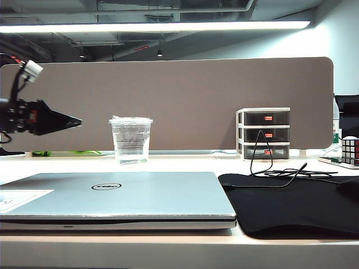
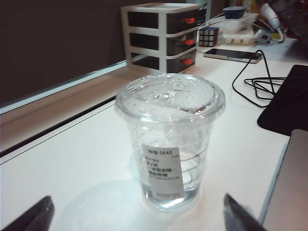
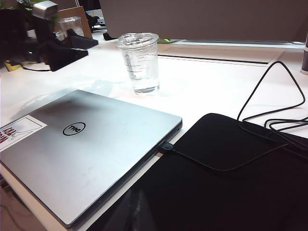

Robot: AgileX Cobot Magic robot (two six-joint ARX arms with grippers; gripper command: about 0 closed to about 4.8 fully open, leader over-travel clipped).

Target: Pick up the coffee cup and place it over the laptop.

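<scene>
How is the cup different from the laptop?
The cup is see-through plastic; the laptop is solid silver. The cup stands tall and upright; the laptop lies flat, wide and shut. The cup has a small white label on its side; the laptop has a round black logo on its lid. Both rest on the white table, apart from each other, and no pincer touches either.

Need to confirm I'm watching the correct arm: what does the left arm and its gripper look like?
The left gripper is matte black with tapered, pointed fingers. Black housing behind it shows an orange patch, plus a white connector block with cables above. The right gripper isn't visible in the exterior view.
</scene>
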